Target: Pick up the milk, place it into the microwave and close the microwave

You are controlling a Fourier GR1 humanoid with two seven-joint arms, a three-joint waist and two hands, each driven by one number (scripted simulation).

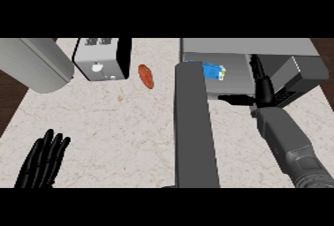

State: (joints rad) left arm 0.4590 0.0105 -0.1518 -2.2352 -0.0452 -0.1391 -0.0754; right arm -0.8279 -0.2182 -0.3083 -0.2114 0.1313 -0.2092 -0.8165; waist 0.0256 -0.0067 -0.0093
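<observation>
The blue and white milk carton [214,71] lies inside the open microwave [248,48] at the counter's far right. The microwave's door [194,132] swings out toward me as a long dark grey slab. My right hand [263,90] reaches into the microwave's mouth, to the right of the carton and apart from it. Its fingers are straight and its thumb sticks out to the left, holding nothing. My left hand [42,161] rests open at the lower left, fingers up.
A silver toaster [98,59] stands at the back, with an orange-red sausage-shaped item [146,76] lying just right of it. A large grey rounded object [32,62] fills the far left corner. The counter's dark edge shows at the left.
</observation>
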